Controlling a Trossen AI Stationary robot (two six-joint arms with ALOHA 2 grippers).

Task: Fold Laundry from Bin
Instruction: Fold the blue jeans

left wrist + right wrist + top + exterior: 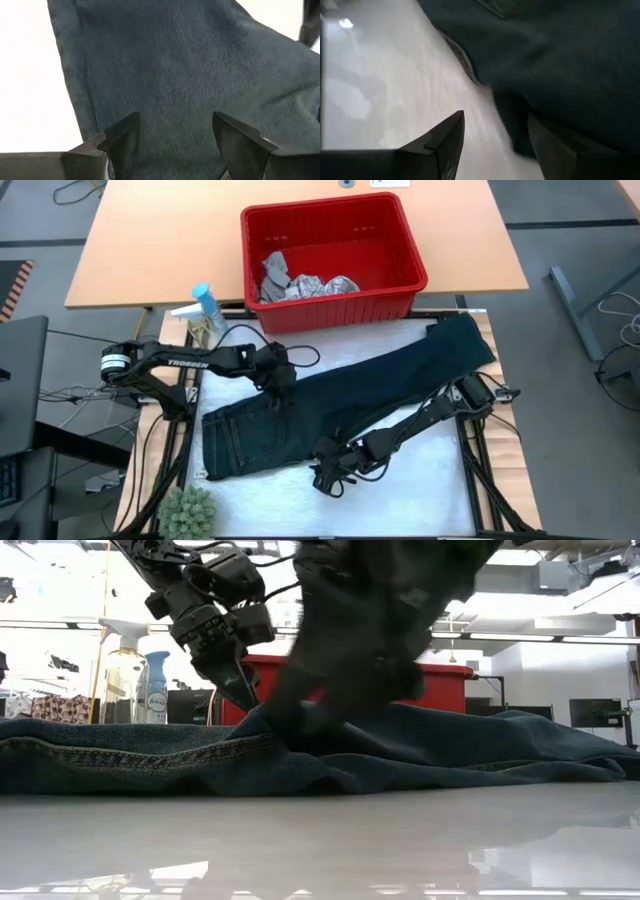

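High view: the trousers (330,405) sprawl slantwise across the white table (420,490), waistband toward the left, one leg end up by the red bin (330,255), where the smaller cloths (300,283) wait. Denim looks heavy, limp, grippy, so pinch at hem or waistband. Left gripper (281,383) hovers over it, fingers apart; right gripper (330,478) at the near edge, jaws apart, holding nothing.

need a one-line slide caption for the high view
Dark trousers spread across the table, left hand and right hand open at their edges, red bin behind.
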